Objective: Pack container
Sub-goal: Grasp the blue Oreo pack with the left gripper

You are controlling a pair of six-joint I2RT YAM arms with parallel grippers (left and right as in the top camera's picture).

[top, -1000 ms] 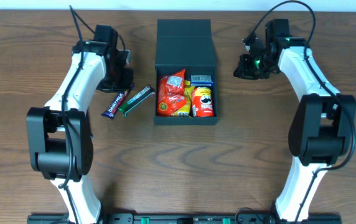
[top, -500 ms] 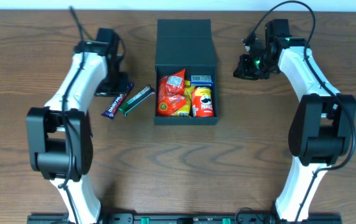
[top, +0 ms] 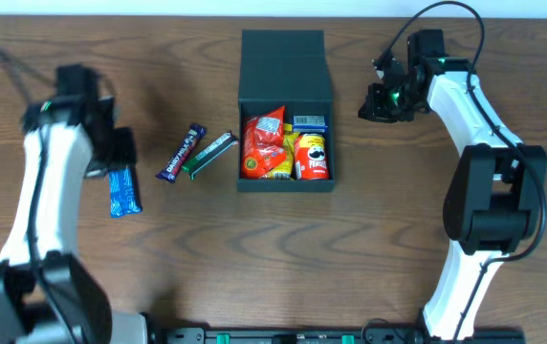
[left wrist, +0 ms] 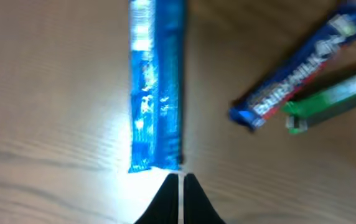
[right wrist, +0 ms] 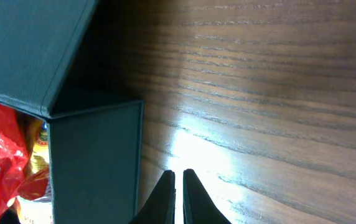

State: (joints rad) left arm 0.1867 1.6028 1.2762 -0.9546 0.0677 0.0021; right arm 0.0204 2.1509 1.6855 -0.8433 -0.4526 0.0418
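The container (top: 283, 67) is set open at the middle of the table (top: 350, 258), partly filled with snacks (top: 266, 148), so packing is judged to be under way. The left gripper (left wrist: 179, 180) is held at the end of the blue bar (left wrist: 156, 87), well to the container's left, with fingers pressed together that must be spread before a pick. The right gripper (right wrist: 178, 177) is held beside the container with its fingers nearly together on nothing.

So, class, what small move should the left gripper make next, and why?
Probably open the left gripper and lower it over the blue snack pack: its fingers are pressed together, holding nothing, and the pack lies on the table just ahead of them, outside the container.
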